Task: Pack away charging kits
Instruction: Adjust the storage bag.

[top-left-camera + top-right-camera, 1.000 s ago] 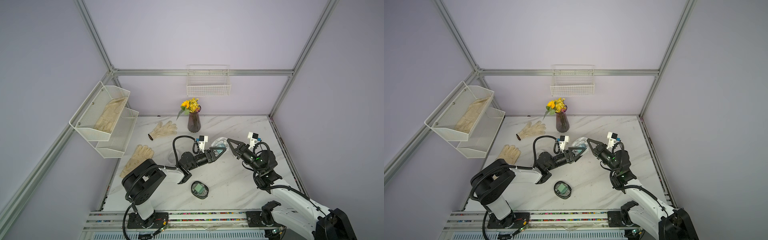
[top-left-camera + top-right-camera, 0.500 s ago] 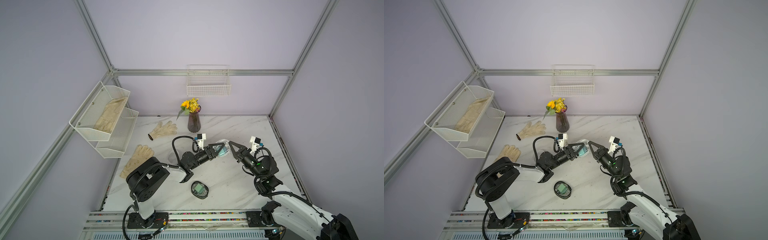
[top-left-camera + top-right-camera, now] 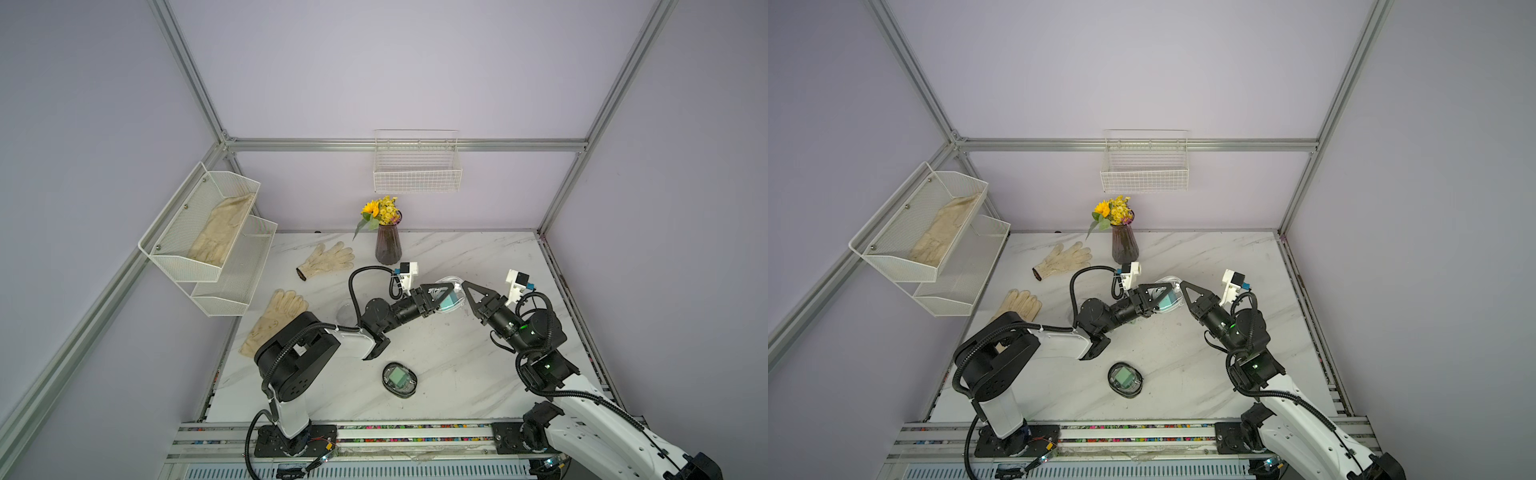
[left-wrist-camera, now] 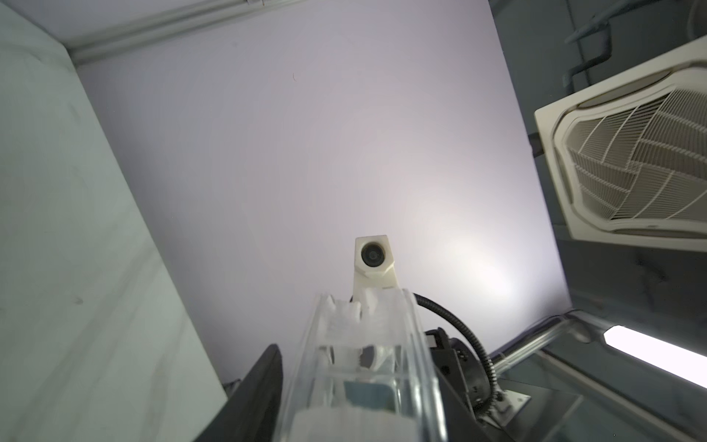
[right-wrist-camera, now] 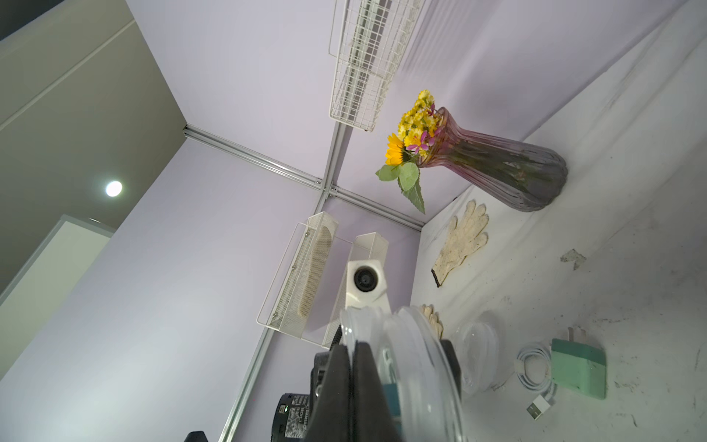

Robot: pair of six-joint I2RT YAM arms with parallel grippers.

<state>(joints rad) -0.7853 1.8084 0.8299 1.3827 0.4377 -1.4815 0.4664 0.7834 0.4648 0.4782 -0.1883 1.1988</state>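
Top views: left gripper [image 3: 449, 297], outstretched at frame centre, half open around transparent case [image 3: 451, 279]; right gripper [image 3: 465, 286] closed beside it. Right wrist alone shows coiled white cable [image 5: 530, 369].

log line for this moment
left jaws: half open around clear case midair | right jaws: shut, tip at case | black-rimmed case: on table

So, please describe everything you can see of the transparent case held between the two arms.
The clear case is an oval shell of transparent plastic, with no dark rim. A teal adapter and some white cable show through it. It stands on edge, apparently off the table, between the fingers of the left gripper, which is half open around it. The shut tip of the right gripper meets its rim; whether it pinches it, I cannot tell.
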